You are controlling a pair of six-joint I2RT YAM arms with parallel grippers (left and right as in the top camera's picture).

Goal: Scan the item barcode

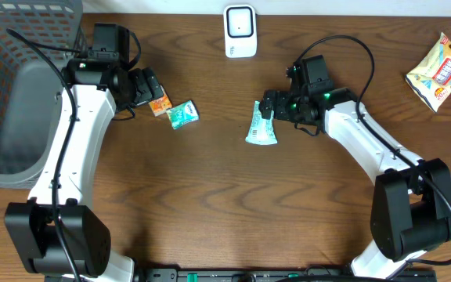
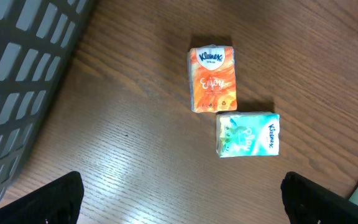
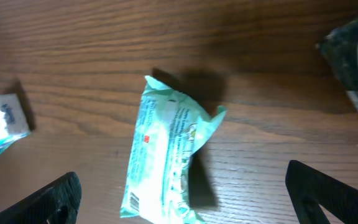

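Wipes packet (image 3: 166,155) between spread-wide right gripper (image 3: 182,196), left gripper (image 2: 179,199) spread near orange tissue pack (image 2: 212,79), basket (image 2: 17,81) wall close

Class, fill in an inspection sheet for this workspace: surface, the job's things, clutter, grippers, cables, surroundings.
Surface: brown wooden table, bare wood between the things.
Job's things: white scanner box at the far edge; teal wipes packet lying flat; orange tissue pack and teal tissue pack lying flat, corners nearly meeting.
Clutter: yellow snack bag at the far right, away from both arms.
Grippers: left gripper open, by the tissue packs, holding nothing; right gripper open, above the wipes packet, holding nothing.
Cables: left arm cable and right arm cable, both black, running along the arms.
Surroundings: grey mesh basket at the left; dark green item with a white circle near the right gripper.
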